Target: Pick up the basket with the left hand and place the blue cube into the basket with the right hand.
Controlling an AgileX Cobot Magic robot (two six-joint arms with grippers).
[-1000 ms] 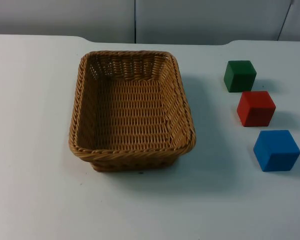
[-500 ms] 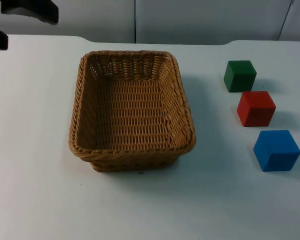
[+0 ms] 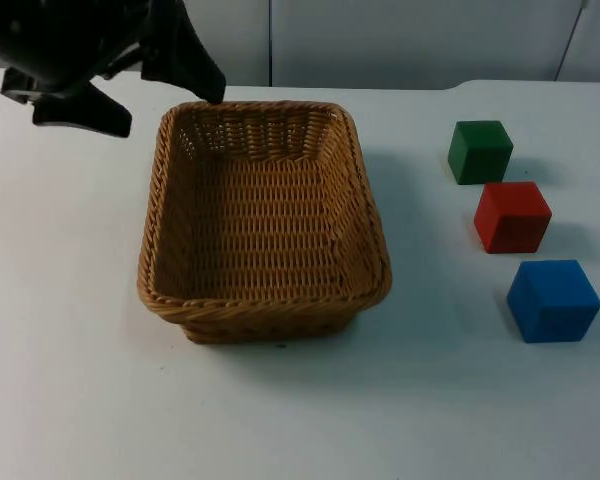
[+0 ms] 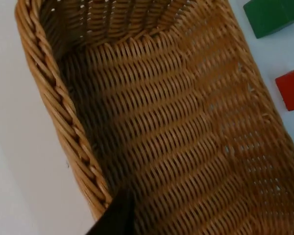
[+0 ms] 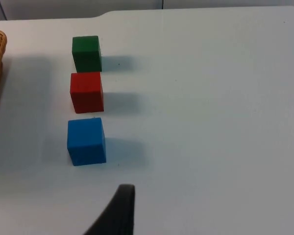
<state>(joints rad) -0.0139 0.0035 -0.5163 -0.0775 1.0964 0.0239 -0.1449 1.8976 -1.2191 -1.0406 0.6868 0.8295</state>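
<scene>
The woven wicker basket (image 3: 265, 220) stands on the white table left of centre and holds nothing. My left gripper (image 3: 166, 108) hangs open over its far left corner, one finger (image 3: 202, 75) behind the far rim and the other (image 3: 90, 112) outside the left wall. The left wrist view looks down into the basket (image 4: 176, 127) along its left rim. The blue cube (image 3: 553, 300) rests at the right, nearest the front of a row of three. In the right wrist view the blue cube (image 5: 86, 141) lies ahead of my right gripper (image 5: 118, 213), which waits well back from it.
A red cube (image 3: 512, 216) and a green cube (image 3: 479, 151) stand behind the blue one, close together in a line. The grey partition wall (image 3: 380, 40) closes off the table's far edge. Bare table lies in front of the basket and between it and the cubes.
My left arm has come in from the upper left corner, moving right and down to the basket's far left corner. The basket and the cubes have not moved.
</scene>
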